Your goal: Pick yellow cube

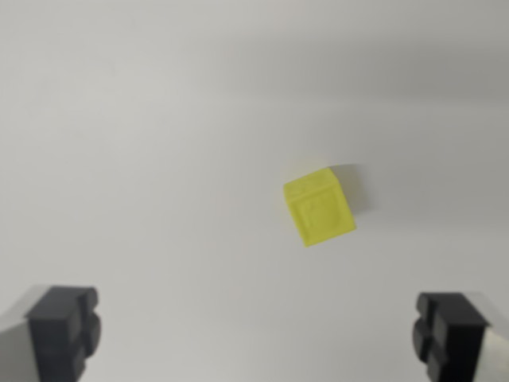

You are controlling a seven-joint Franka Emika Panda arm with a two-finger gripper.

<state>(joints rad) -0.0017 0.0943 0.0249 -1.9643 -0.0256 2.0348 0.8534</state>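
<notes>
A small yellow cube lies on a plain white surface, a little right of the wrist view's centre and turned slightly askew. My gripper hangs above the surface with its two dark fingertips at the bottom corners of the view, one fingertip at the left and the other at the right. The jaws stand wide apart and hold nothing. The cube sits ahead of the fingertips, closer to the right one, and touches neither.
Only the white surface surrounds the cube, with a soft shadow along the cube's right side.
</notes>
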